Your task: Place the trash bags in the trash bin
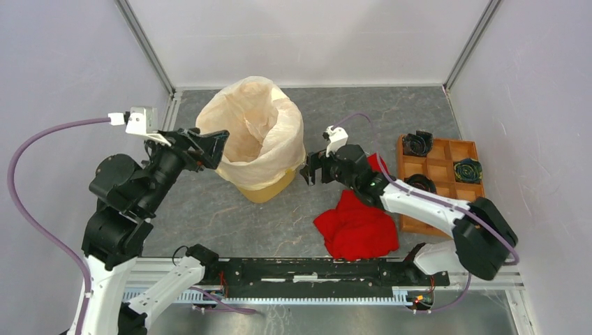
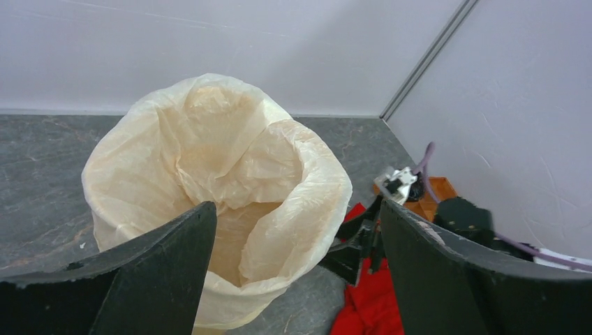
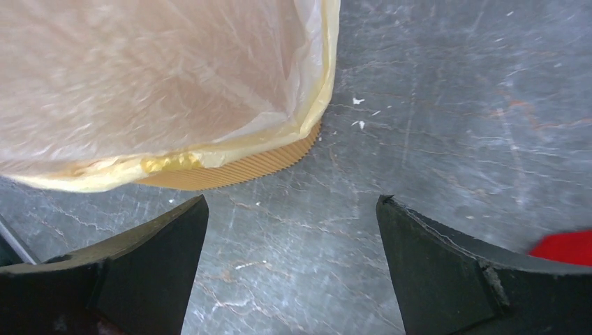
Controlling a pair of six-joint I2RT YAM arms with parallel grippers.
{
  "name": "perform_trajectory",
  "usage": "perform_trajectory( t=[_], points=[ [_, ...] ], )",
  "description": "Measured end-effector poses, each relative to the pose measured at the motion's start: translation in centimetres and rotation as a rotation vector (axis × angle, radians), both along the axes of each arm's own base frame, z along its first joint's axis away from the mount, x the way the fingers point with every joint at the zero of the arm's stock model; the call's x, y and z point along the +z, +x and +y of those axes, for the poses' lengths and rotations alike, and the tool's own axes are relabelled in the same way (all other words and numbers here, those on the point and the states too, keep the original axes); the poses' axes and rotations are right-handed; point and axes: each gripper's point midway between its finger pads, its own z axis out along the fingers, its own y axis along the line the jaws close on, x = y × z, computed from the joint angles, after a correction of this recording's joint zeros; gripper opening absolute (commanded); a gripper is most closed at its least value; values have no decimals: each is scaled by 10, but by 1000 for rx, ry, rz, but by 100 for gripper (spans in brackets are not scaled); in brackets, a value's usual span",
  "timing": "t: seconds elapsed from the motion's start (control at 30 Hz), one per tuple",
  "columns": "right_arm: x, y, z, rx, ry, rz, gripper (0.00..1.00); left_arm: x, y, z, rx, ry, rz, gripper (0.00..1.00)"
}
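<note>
No text, label, brand mark, number or sign can be read in any of the three views.
</note>
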Motion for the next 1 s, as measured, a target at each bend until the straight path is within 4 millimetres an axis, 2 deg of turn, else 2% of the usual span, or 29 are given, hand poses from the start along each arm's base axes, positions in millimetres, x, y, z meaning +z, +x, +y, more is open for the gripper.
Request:
perform_trajectory(
  t=[0.2,0.3,0.47,0.63,0.77,0.87,0.97,1.0],
  points=[
    [35,-21,-22,8,-28,-76,98,-12,-5,4,3,32,-11,93],
    [34,-39,-19,37,-35,-83,98,-12,-8,8,16,36,-21,94],
    [-9,-86,11,158,-102,-16,98,-2,-22,23,53,22,-77,94],
    [-53,-117,55,240,-119,45,98,11,-40,48,134,-3,-148,94],
    [-69,-111,78,214,-103,54,98,19,-54,76,243,-14,-202,94],
    [-57,-89,107,163,-48,3,98,22,-62,90,295,-20,-226,94],
    [-29,-61,141,89,58,-67,98,18,-60,94,319,-22,-223,94],
    [-26,-56,145,68,70,-71,98,16,-59,94,322,-19,-219,94]
  ],
)
